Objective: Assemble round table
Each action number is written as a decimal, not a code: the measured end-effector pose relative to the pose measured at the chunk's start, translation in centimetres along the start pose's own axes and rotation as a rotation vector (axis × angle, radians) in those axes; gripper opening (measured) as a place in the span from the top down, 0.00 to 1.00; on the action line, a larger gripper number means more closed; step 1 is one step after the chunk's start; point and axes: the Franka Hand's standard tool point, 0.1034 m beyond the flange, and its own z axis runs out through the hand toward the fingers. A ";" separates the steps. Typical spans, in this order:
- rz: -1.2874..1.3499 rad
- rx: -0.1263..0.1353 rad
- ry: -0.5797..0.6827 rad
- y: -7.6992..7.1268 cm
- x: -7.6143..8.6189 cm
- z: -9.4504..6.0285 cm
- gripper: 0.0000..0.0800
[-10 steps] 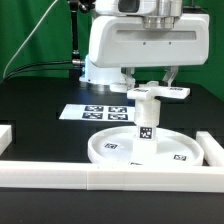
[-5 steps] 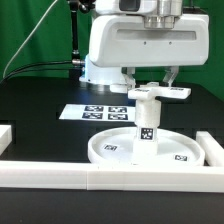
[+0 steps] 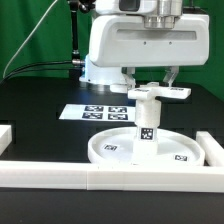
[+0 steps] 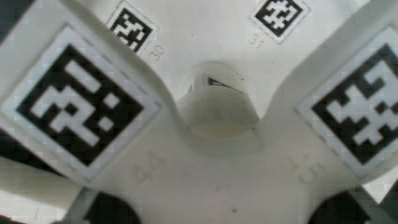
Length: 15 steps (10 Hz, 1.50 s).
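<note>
The large round disc (image 3: 108,150) lies flat on the black table near the front. The short thick leg (image 3: 146,124) stands upright on its middle. The flat cross-shaped piece (image 3: 160,93) sits level on top of the leg. My gripper (image 3: 151,80) hangs straight above, with a finger down on either side of the cross piece at its waist, closed on it. In the wrist view the cross piece (image 4: 214,150) fills the picture, with tagged arms and the leg showing in the gap between two of them. The fingers show only as dark corners beside it.
The marker board (image 3: 95,111) lies flat behind the disc. A long white rail (image 3: 110,178) runs along the front. Shorter white rail blocks stand at the exterior view's left (image 3: 6,136) and right (image 3: 212,150). A green curtain hangs behind.
</note>
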 end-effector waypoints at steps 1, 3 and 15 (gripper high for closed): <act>-0.002 0.000 0.000 0.0 0.0 0.0 0.44; 0.133 0.003 0.001 -0.1 0.0 0.0 0.44; 1.263 0.096 0.102 -0.9 -1.3 -0.1 0.44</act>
